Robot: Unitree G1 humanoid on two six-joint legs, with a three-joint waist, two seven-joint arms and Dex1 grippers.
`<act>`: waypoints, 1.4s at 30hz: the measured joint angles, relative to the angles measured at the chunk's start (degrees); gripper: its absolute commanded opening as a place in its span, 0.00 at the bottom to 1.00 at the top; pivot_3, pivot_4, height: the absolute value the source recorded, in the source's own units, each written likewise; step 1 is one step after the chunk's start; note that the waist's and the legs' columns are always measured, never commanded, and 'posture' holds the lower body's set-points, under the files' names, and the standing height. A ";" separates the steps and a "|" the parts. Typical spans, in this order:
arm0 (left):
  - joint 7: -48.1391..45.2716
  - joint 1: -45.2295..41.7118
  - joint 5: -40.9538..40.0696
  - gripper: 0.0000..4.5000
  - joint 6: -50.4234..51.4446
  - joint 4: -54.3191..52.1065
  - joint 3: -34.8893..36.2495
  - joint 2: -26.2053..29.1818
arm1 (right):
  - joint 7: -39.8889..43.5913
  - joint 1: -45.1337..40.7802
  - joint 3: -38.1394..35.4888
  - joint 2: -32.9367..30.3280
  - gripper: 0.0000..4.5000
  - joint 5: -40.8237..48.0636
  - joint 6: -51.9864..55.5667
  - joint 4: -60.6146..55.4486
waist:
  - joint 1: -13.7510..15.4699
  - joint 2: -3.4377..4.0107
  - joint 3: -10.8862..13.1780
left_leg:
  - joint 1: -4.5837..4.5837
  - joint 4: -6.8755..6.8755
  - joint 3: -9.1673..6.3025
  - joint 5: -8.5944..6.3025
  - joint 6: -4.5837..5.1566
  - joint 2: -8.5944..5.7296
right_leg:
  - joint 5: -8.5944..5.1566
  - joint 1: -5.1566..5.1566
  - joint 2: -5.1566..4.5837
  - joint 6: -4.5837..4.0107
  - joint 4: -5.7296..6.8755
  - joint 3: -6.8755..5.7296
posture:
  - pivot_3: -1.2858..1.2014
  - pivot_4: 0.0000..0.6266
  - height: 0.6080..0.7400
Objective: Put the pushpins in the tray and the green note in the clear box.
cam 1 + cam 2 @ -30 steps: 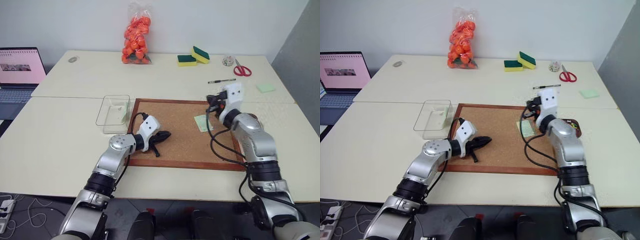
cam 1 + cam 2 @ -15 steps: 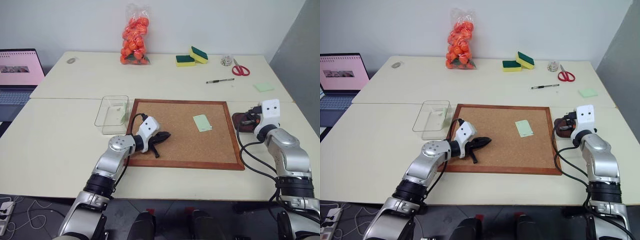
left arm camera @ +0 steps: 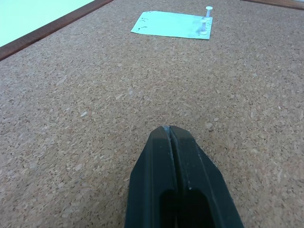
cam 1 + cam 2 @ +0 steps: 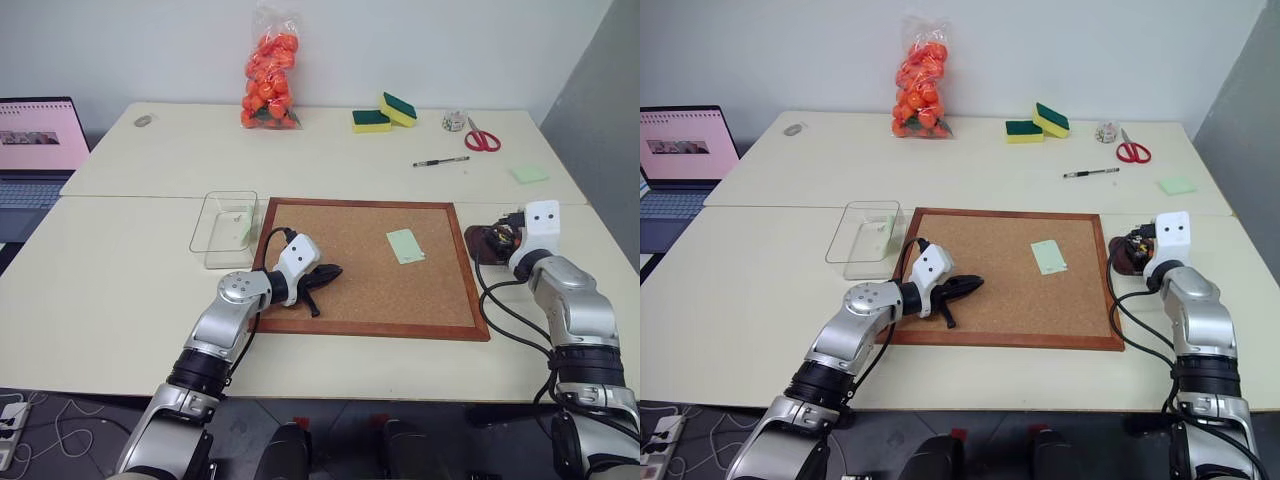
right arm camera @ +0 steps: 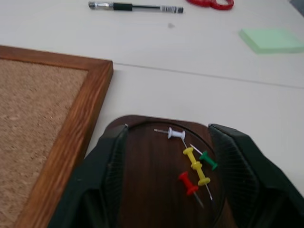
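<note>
The right gripper (image 5: 166, 190) hangs over the tray (image 5: 142, 180), its two black fingers (image 5: 107, 175) spread wide apart and grasping nothing. Between them, inside the tray, lie five pushpins (image 5: 194, 166): one white, two yellow, one green and one red, loosely bunched together. The tray sits on the table (image 4: 130, 270) just beside the right edge of the cork board (image 4: 360, 270).

The left gripper (image 4: 322, 275) rests low over the near left part of the board, its fingers clenched together on nothing. Ahead of it, the green note (image 4: 405, 245) lies flat on the cork, toward the board's right side, with a white pin (image 3: 205, 26) standing in one corner and a second just beyond that corner.

The clear box (image 4: 225, 225) stands just off the board's far left corner, well apart from the note. At the table's far right are a pen (image 5: 135, 6), red scissors (image 4: 483, 139) and another green note (image 5: 270, 40).
</note>
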 measured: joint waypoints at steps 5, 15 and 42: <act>-0.33 -0.02 0.04 0.00 -0.07 -0.03 -0.09 -0.02 | 3.34 3.77 0.40 -0.48 0.93 1.28 -0.55 -7.89 | 0.01 0.00 0.00 | 0.00 -0.02 -0.01 0.00 0.00 0.00 | 0.00 0.00 0.00 0.00 -0.02 -0.01 | 0.52 0.24 1.00; -0.63 0.04 0.33 0.00 -0.14 0.04 -0.11 -0.08 | 7.35 13.43 8.56 5.17 0.93 2.17 -1.98 -17.87 | 0.01 0.00 0.00 | 0.01 0.02 -0.05 0.00 0.00 0.01 | -0.01 0.03 0.02 0.01 -0.01 -0.04 | 0.52 0.24 1.00; -0.90 0.09 0.62 0.00 0.15 -0.33 -0.37 -0.05 | 6.27 8.64 11.72 9.37 0.29 -0.11 -7.13 -6.21 | 0.00 0.00 0.00 | 0.02 0.00 -0.06 0.00 0.00 0.02 | 0.00 0.02 0.03 0.01 -0.01 -0.05 | 0.52 0.24 1.00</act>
